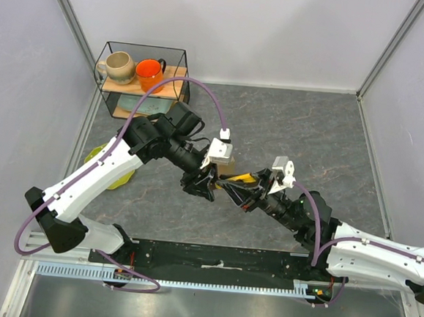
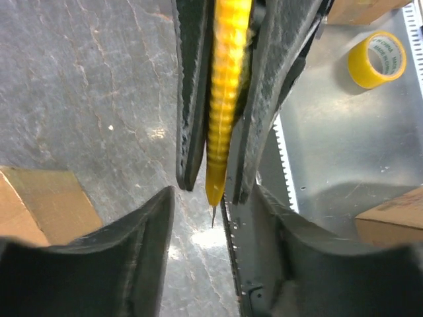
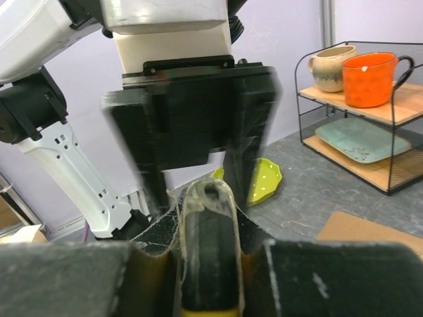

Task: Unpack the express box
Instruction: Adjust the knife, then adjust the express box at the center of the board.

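Observation:
A yellow ribbed utility knife (image 1: 237,180) is held above the table between the two arms. My right gripper (image 1: 252,193) is shut on it; in the right wrist view (image 3: 208,221) the knife's black butt end (image 3: 208,257) sits between my jaws. In the left wrist view the right gripper's black fingers (image 2: 192,99) clamp the knife (image 2: 225,99), its blade tip pointing at my left gripper (image 2: 213,197), which is open around the tip without touching it. The left gripper (image 1: 204,185) looks blurred in the right wrist view. A corner of the brown express box (image 2: 39,205) lies on the table (image 3: 370,231); the arms hide it from above.
A wire rack (image 1: 141,79) at the back left holds a beige mug (image 1: 118,66), an orange mug (image 1: 150,73) and a teal plate (image 3: 360,139). A green plate (image 1: 98,157) lies left, partly under the left arm. Past the near edge are a yellow tape roll (image 2: 378,58) and cardboard (image 2: 396,221).

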Robot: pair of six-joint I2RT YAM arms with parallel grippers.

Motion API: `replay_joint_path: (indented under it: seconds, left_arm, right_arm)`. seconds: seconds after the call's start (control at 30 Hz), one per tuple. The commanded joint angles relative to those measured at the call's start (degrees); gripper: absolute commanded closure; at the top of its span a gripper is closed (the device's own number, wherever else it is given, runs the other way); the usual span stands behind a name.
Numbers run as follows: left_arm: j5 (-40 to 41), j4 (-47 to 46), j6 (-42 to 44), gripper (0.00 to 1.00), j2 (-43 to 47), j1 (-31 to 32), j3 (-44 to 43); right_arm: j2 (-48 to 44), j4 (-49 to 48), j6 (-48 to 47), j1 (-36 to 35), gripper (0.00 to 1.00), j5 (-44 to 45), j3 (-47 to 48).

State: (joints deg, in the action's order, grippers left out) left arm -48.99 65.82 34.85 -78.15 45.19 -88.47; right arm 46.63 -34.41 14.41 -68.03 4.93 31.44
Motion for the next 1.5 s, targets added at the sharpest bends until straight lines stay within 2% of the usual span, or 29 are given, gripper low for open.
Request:
replay_joint_path:
  seconds: [0.0,0.03,0.07,0.2,0.3,0.43,0.6,1.1,1.27,1.4,1.47]
  left_arm:
    - [2.8,-3.9,-3.5,0.19,1.2,-0.2,-1.6]
    - [4.9,-5.3,-4.2,0.08,1.1,-0.6,-1.6]
    - [5.9,-6.2,-5.5,0.01,1.0,-1.2,-1.4]
    - [11.1,-11.1,-8.0,0.01,-0.1,-6.2,0.3]
    - [17.3,-13.2,-7.6,0.01,-2.7,-6.4,1.7]
    - [26.6,-18.5,-8.6,0.01,-6.9,-6.3,3.4]
    - [32.3,-25.2,-8.4,0.01,-10.0,-6.4,3.8]
    - [28.8,-28.3,-7.4,0.01,-11.0,-6.4,10.0]
    - [28.5,-28.1,-6.2,0.01,-12.6,-6.8,10.2]
    - [24.7,-26.4,-4.8,0.01,-14.8,-8.2,9.2]
    - [20.7,-24.3,-4.6,0.13,-17.4,-10.3,8.2]
  right_arm:
    - [-4.3,2.0,-2.1,-0.2,1.0,6.1,1.6]
    - [-4.8,2.9,-2.8,-0.2,1.0,9.1,1.7]
    - [-6.3,5.5,-3.5,-0.2,1.0,10.8,2.2]
    - [-8.5,11.5,-9.6,-0.2,1.0,19.6,2.6]
    - [-8.2,15.1,-11.8,-0.2,1.0,25.2,2.8]
    - [-7.7,16.2,-13.2,-0.2,1.0,27.7,2.5]
    - [-8.4,16.5,-13.0,-0.3,1.0,28.3,1.6]
    - [-8.8,15.4,-12.0,-0.2,1.0,28.6,-0.7]
    - [-8.7,15.3,-12.3,-0.3,1.0,29.3,-0.8]
    - [-8.3,14.6,-12.7,-0.3,1.0,29.4,-0.7]
    - [-7.5,13.7,-13.1,-0.2,1.0,29.7,-0.7]
